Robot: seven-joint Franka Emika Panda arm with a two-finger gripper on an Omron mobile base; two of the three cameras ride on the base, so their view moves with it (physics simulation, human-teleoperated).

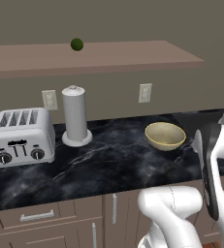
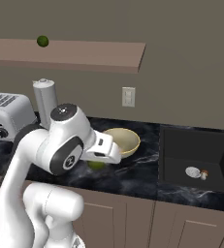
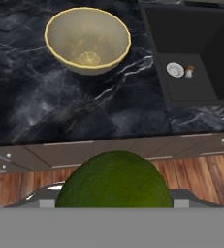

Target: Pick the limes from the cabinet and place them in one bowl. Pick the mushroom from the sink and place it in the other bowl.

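The pincer (image 3: 114,201) grips one lime (image 3: 114,180), which bulges large and dark green at the bottom of the hand view, between the fingers. In the right base view this held lime (image 2: 96,164) peeks out under the white arm, above the near part of the surface (image 2: 133,172), just in front of the bowl. The second lime (image 1: 76,44) sits on the cabinet (image 1: 113,55), the long reddish-brown slab on the wall, toward its left part and near the far edge.

The pale yellow-cream bowl (image 1: 165,135) stands upright on the black marbled surface, to the right of the paper towel holder (image 1: 75,116) and well apart from it. In the hand view the bowl (image 3: 88,39) holds nothing.

To the right of the bowl the black sink (image 2: 196,160) is let into the surface. The mushroom (image 2: 204,174), white stem and brown cap, lies on the basin floor just beside the round silver drain (image 2: 193,171); whether the two touch I cannot tell.

At the far left of the surface a silver toaster (image 1: 21,136) stands beside the paper towel holder. Two wall outlets (image 1: 145,92) are set in the wall below the cabinet, and drawers with silver handles (image 1: 36,215) run along the front under the surface.
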